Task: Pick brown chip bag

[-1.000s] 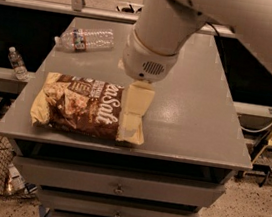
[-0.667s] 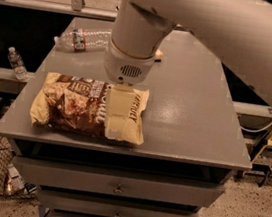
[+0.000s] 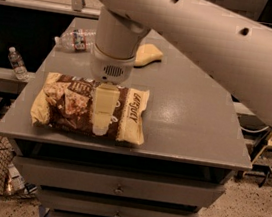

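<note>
Bench [image 3: 190,118] carries the brown chip bag [image 3: 65,105] lying flat, long axis nine to three o'clock; my hand [image 3: 100,123] sits over its middle, grip I cannot tell.

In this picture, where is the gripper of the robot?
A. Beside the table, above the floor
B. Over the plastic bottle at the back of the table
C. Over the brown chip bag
C: the gripper is over the middle of the brown chip bag, which lies near the front edge of the table.
</note>
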Available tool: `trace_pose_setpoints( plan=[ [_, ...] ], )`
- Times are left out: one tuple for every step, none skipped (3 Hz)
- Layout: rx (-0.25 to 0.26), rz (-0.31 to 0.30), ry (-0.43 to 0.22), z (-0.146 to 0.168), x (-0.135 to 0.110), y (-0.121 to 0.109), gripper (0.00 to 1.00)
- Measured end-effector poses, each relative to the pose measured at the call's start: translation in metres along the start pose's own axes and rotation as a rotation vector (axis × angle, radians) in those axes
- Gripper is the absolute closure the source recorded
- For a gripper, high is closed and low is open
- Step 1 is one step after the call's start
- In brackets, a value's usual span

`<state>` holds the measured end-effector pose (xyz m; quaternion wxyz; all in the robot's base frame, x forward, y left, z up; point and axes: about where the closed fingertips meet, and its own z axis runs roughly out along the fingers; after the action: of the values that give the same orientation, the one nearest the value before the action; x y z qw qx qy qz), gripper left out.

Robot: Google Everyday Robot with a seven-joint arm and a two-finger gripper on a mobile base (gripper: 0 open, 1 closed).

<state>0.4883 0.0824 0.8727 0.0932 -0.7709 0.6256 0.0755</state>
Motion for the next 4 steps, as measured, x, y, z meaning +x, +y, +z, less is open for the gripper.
trace_pose_setpoints(
  plan=[
    [-0.009,0.011,-0.011,0.009,-0.003,-0.007,0.18],
    [-0.019,0.017,-0.020,0.017,-0.005,-0.010,0.43],
    [-0.016,0.021,-0.066,0.012,-0.003,-0.013,0.64],
    [0.037,0.012,-0.135,-0.021,0.004,-0.019,0.88]
  ],
)
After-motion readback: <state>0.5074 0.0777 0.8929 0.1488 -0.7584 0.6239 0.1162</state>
